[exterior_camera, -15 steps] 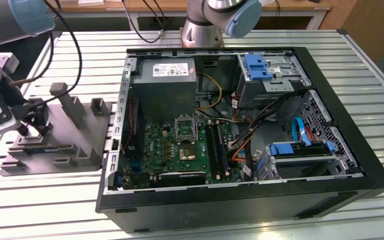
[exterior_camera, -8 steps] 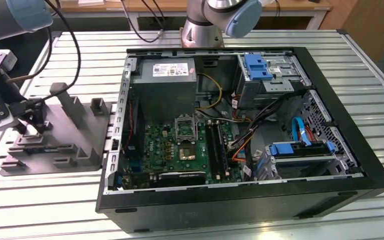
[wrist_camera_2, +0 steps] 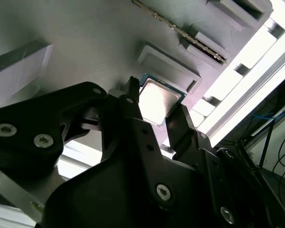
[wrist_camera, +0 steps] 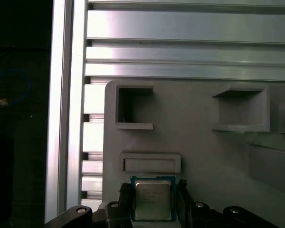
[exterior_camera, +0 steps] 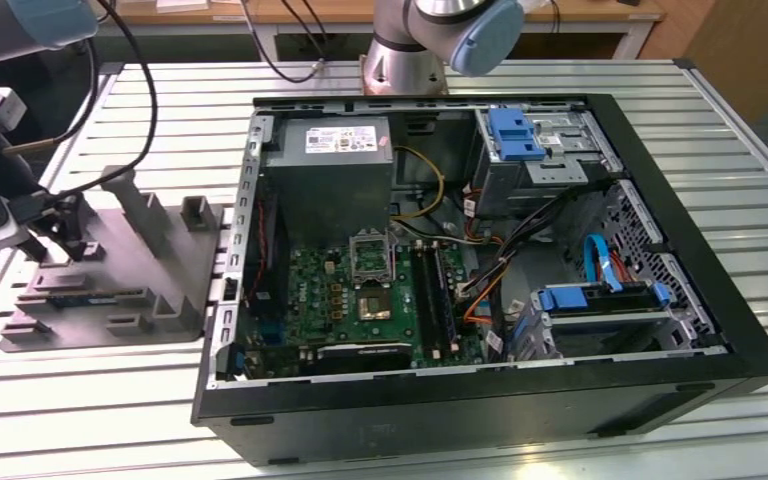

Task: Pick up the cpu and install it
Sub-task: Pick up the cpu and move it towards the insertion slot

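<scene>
The cpu (wrist_camera: 152, 199), a small square chip with a pale metal top and green edge, sits between my gripper's (wrist_camera: 153, 203) two dark fingers, which press on its opposite sides. In the second wrist view the cpu (wrist_camera_2: 156, 100) is held the same way by the gripper (wrist_camera_2: 156, 107), just above the grey plastic fixture (wrist_camera_2: 85, 42) and beside a shallow rectangular pocket (wrist_camera_2: 168, 66). In the exterior view the gripper (exterior_camera: 61, 238) hangs over the fixture (exterior_camera: 117, 285) at the exterior view's left. The motherboard socket (exterior_camera: 373, 300) lies in the open computer case, its frame (exterior_camera: 368, 255) raised.
The open computer case (exterior_camera: 704, 330) fills the middle and the exterior view's right, with power supply (exterior_camera: 344, 150), cables and blue drive bays (exterior_camera: 598, 300). Upright pegs (exterior_camera: 197, 212) rise from the fixture. Black cables (exterior_camera: 144, 110) trail from the arm over the slatted aluminium table (exterior_camera: 91, 400).
</scene>
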You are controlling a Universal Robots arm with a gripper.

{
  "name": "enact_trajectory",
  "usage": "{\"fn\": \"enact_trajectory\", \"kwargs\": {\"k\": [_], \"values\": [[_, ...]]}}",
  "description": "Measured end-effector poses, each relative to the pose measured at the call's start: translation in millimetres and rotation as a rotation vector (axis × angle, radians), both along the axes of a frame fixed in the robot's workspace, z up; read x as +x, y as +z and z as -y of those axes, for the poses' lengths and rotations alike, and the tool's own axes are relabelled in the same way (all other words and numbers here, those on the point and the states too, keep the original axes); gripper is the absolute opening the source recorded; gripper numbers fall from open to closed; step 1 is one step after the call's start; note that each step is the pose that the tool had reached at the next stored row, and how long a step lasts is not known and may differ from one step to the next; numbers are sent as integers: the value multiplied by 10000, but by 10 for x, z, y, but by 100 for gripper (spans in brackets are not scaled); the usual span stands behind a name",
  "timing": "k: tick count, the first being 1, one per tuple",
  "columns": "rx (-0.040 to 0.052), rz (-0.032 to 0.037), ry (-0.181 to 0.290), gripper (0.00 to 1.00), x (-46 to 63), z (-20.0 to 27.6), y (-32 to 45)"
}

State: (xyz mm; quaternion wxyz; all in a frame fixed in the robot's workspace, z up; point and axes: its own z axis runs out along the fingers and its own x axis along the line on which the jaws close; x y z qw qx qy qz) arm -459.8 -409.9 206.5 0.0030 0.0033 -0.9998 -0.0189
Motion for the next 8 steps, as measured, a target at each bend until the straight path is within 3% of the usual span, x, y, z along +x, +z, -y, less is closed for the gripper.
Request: {"fn": "enact_trajectory", "kwargs": {"k": [8], "values": [[-2,-3,1,47,0,0,16]]}}
